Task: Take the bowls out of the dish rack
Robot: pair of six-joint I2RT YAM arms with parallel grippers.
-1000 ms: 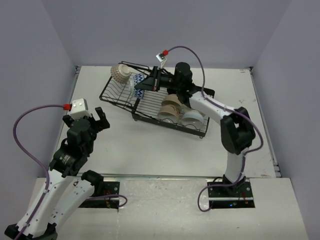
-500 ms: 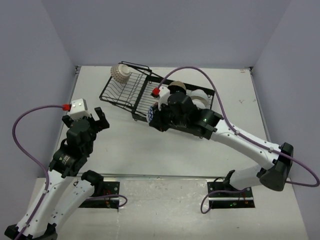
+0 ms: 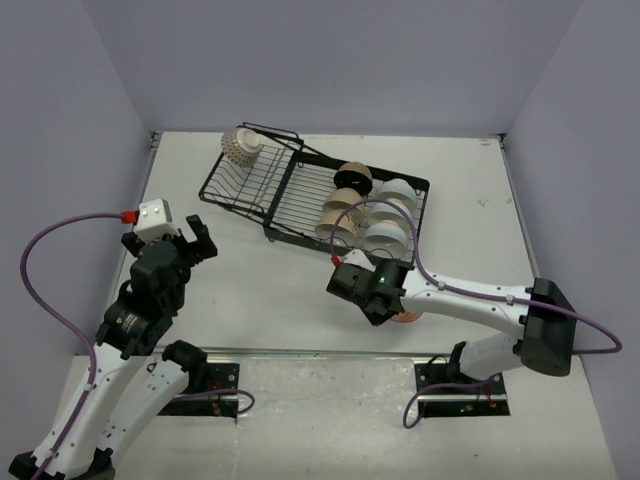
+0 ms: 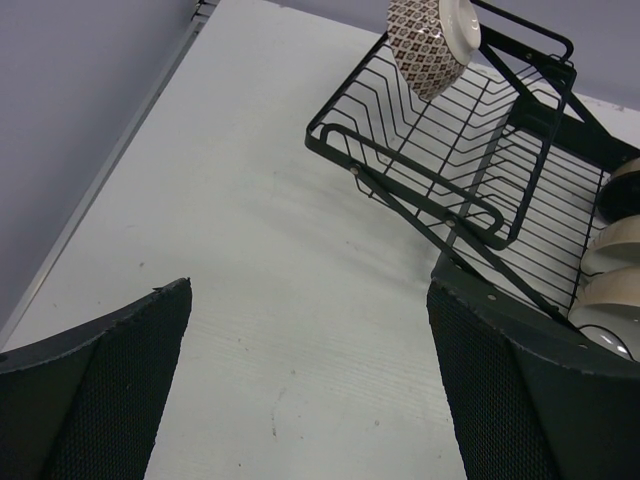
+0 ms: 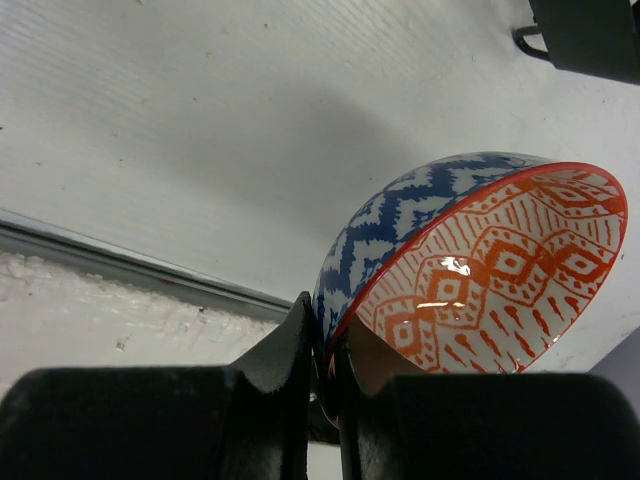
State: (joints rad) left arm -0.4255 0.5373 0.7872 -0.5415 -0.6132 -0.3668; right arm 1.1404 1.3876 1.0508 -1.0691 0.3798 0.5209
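The black wire dish rack (image 3: pixel 285 190) stands at the back middle of the table. It holds a brown-patterned bowl (image 3: pixel 241 146) at its far left corner and several beige, black-inside and white bowls (image 3: pixel 340 215) in its right section. My right gripper (image 3: pixel 393 308) is low near the table's front edge, shut on the rim of a blue-white zigzag bowl (image 5: pixel 440 240) with an orange-patterned inside; one finger (image 5: pixel 290 350) is outside the rim and the other inside. My left gripper (image 3: pixel 190 240) is open and empty, left of the rack. The rack (image 4: pixel 450 170) and the brown-patterned bowl (image 4: pixel 425 35) also show in the left wrist view.
A metal strip (image 5: pixel 100 250) runs along the table's front edge just below the held bowl. Purple walls close in the left, back and right sides. A dark part (image 5: pixel 585 35) shows at the top right of the right wrist view.
My right arm has pulled back from the rack's left section with the blue zigzag bowl, over the rack's front, down to the table's near edge. The left arm has barely moved.
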